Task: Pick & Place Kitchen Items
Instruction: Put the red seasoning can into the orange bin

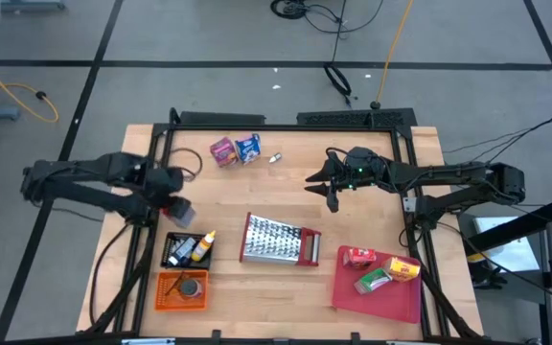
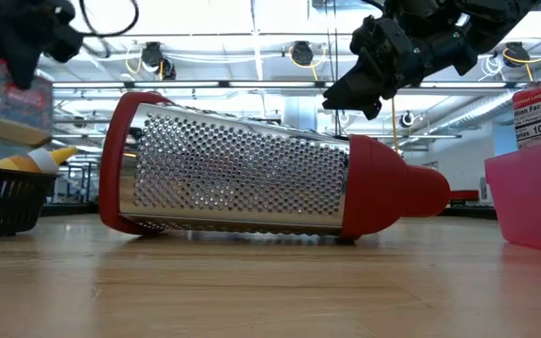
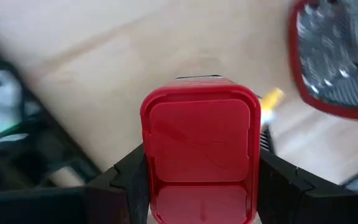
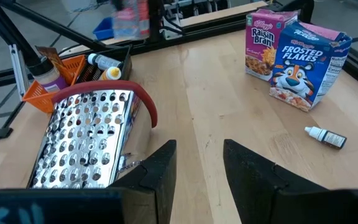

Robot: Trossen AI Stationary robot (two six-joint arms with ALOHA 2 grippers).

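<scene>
- Partly sorted, by the look of it: bottles sit in the black basket [image 1: 186, 251], a dark jar in the orange basket [image 1: 181, 290], three packets on the red tray [image 1: 377, 297]
- Left gripper [image 1: 178, 212] clamps a red box [image 3: 199, 155], raised just above the black basket
- Raisin Bran box [image 4: 261, 38], Frosted Flakes box [image 4: 306, 62] and tiny bottle [image 4: 325, 137] remain at the far edge
- Right gripper [image 1: 331, 187] hovers empty, fingers parted

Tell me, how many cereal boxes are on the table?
2: the pink-purple Raisin Bran box and the blue Frosted Flakes box, standing side by side at the table's far edge. Others could be hidden.
</scene>
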